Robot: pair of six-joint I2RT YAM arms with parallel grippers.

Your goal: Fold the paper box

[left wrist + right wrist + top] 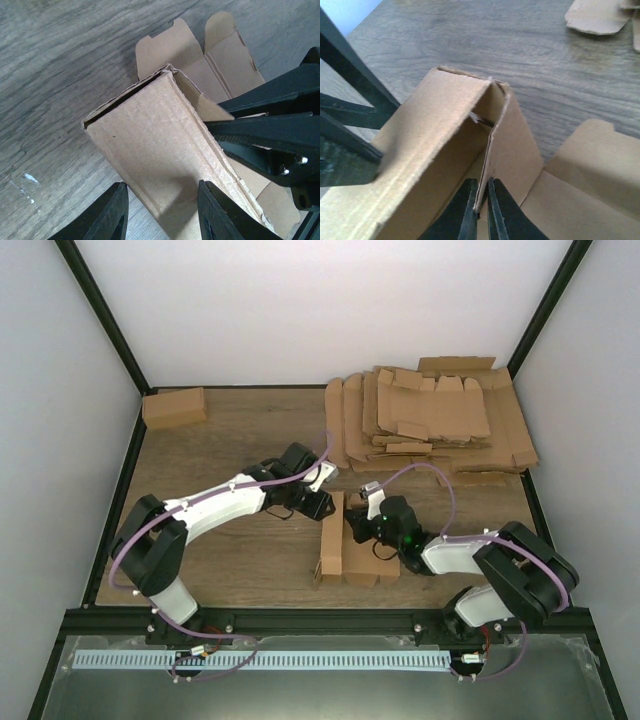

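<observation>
Top external: the paper box [332,540] lies half-formed just below the middle of the frame on the table [230,440]. One long wall stands upright on its left side and the remaining panels lie flat to the right.

The left gripper [318,502] meets the box at its upper end. The right gripper [362,530] comes in from the right side.

Left wrist: the fingers [112,212] are partly open. One sits beside the standing wall's edge and the other over the cardboard; nothing is clamped.

Right wrist: the fingers [465,210] are clenched almost together, pinching the thin edge of an upright end flap at the box corner.

A stack of flat cardboard [430,415] sits at the upper right of the frame. A closed box [174,407] sits at the upper left, well apart from the arms.
</observation>
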